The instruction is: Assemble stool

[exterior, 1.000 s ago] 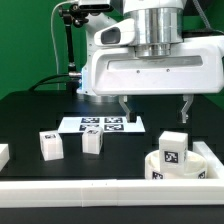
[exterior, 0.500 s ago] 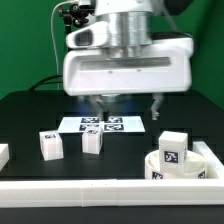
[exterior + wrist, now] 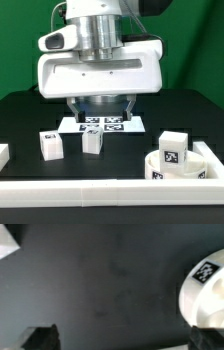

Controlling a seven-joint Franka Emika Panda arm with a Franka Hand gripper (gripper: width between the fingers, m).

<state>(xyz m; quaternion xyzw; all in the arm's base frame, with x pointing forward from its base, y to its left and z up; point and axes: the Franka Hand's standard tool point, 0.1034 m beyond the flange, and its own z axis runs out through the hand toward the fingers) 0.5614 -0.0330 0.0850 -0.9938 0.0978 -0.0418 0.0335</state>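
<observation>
— What do we see, biggest thing first?

— We see the black worktop (image 3: 30,115) filling the scene. The bulky white arm (image 3: 100,70) hangs above its middle. Along the near edge runs a long white border rail (image 3: 100,190).

— And the stool?

— We find it in loose parts. The round seat (image 3: 195,168) lies flat at the exterior view's right, just behind the rail, with a tag on its side wall. The marker board (image 3: 105,126) lies flat farther back, near the middle.

— The legs?

— We count three, all upright. The first leg (image 3: 50,146) stands toward the exterior view's left. The second leg (image 3: 92,142) stands near it, closer to the middle, and the two do not touch. The third leg (image 3: 172,149) shows above the seat; we cannot tell whether it stands on the seat or just behind it.

— And the pincer?

— We see the pincer (image 3: 102,110) hanging low near the marker board, its jaws spread wide and holding no part. In the wrist view its dark fingers (image 3: 40,336) frame bare worktop. A white curved shape (image 3: 205,291) carrying a tag shows at one edge; we cannot tell which part it is.
</observation>
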